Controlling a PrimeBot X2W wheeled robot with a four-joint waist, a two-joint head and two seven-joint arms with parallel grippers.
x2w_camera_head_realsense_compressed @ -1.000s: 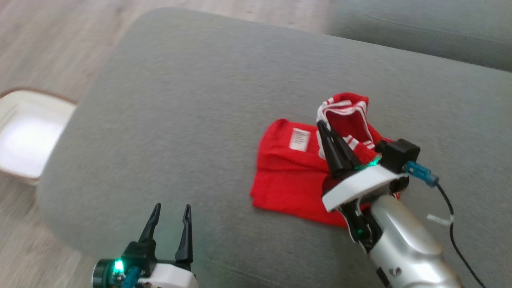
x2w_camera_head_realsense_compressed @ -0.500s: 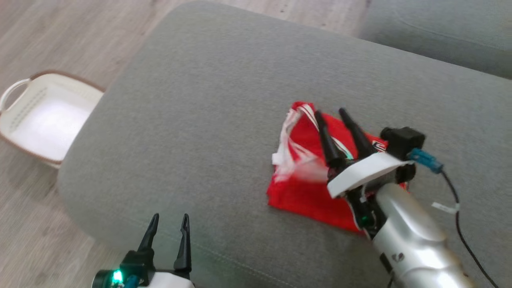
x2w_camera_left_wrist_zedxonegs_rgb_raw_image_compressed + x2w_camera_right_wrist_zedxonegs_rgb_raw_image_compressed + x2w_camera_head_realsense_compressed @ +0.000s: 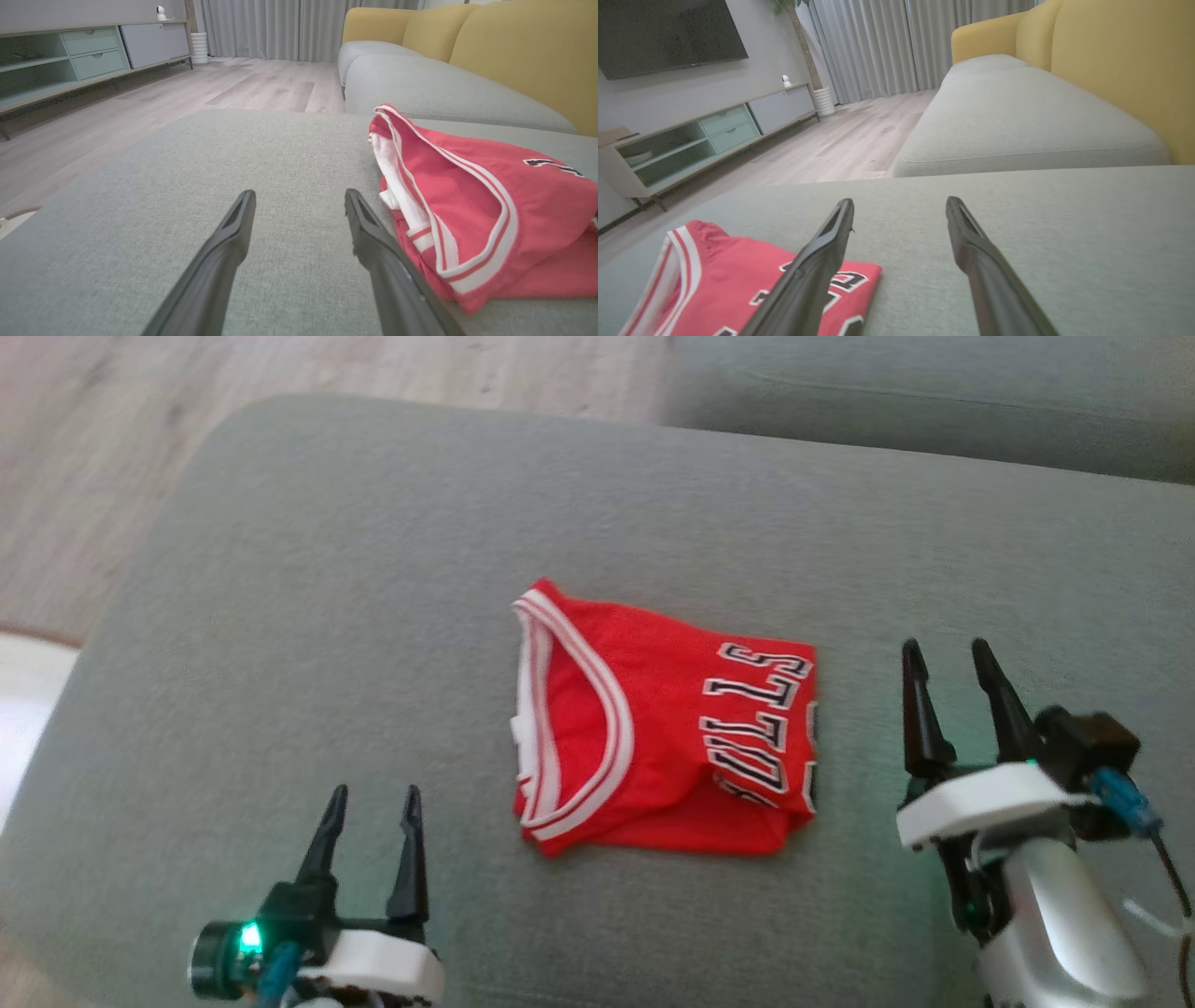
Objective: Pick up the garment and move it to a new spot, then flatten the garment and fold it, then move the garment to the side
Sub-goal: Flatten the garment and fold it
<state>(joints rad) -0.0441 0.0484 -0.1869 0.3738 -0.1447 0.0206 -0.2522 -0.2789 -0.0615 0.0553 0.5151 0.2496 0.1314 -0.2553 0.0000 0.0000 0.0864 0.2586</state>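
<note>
Item: red basketball jersey [image 3: 653, 737], folded into a compact packet, white-trimmed neckline uppermost, black lettering toward the right. Lying near the middle of the grey sofa cushion [image 3: 327, 569], between the two grippers.

Left gripper [image 3: 373, 791]: parted fully, empty, low over the cushion's near edge, apart from the cloth.

Right gripper [image 3: 945, 646]: parted likewise, empty, near the lettered edge, not touching.

Step judged outstanding: shifting the packet aside.

Hazards:
- Fold spilling open if pinched by the top layer alone.
- Loose lower layer dragging and bunching on the coarse weave.
- Slick fabric slipping from a shallow grip.
- Packet shoved rather than lifted if the fingers land flat.
</note>
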